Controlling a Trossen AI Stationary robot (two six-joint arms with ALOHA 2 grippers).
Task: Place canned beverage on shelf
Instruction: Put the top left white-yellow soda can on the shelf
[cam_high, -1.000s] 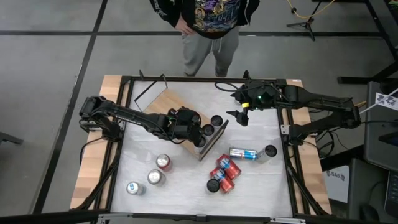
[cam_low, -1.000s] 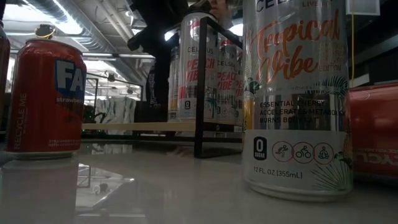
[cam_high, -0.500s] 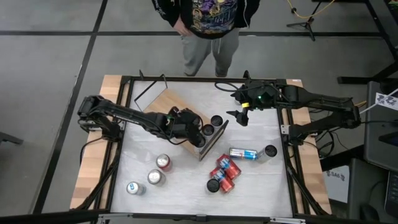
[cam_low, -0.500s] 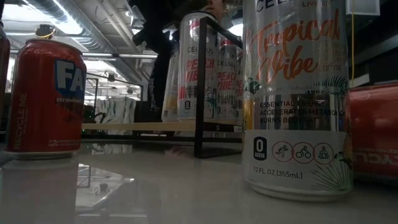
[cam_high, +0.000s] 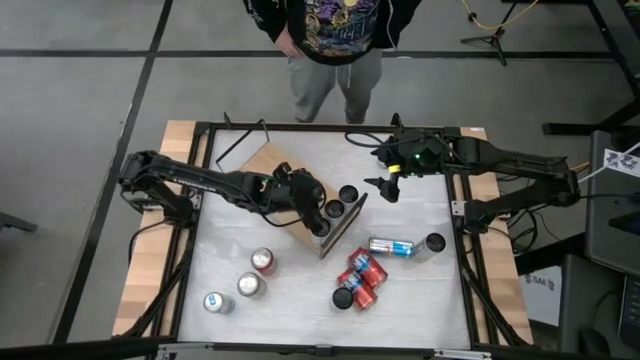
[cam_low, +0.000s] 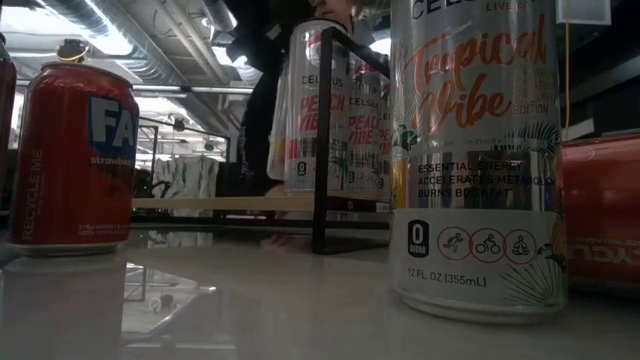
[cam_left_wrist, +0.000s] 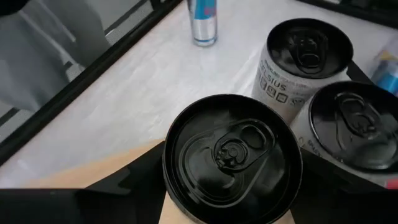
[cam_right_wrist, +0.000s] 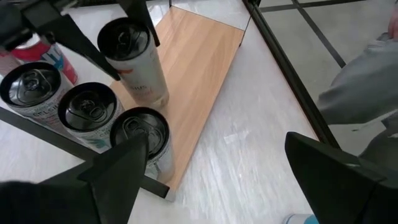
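Black-topped can (cam_right_wrist: 132, 57) stands tilted over the light-wood shelf (cam_right_wrist: 198, 74), caught between the two dark fingers (cam_right_wrist: 76, 45) of the left claw (cam_high: 303, 199); in the left wrist view its lid (cam_left_wrist: 232, 157) fills the middle, with the fingers at either side. Whether its base touches the board or hangs just above it cannot be told. The shelf lies at an angle on the white bench (cam_high: 290, 290), near its far middle, resting on a thin black wire frame (cam_high: 343, 228). Three more tall cans (cam_right_wrist: 91, 112) stand in a row just beside the held one, at the shelf's near end by the frame. The right claw (cam_high: 385, 188) hovers beyond the shelf's right end, its fingers spread wide and holding nothing. Nearer the front of the bench, a cluster of red cans (cam_high: 358, 279) lies to the right, with a blue-and-silver can (cam_high: 391, 246) on its side and a dark-topped can (cam_high: 434, 243) beside it. Three more cans (cam_high: 248, 284) stand well apart to the left. In the low view a red can (cam_low: 75, 155) and a tall pale can (cam_low: 477, 150) stand close to the camera. A person (cam_high: 335, 40) stands behind the bench.
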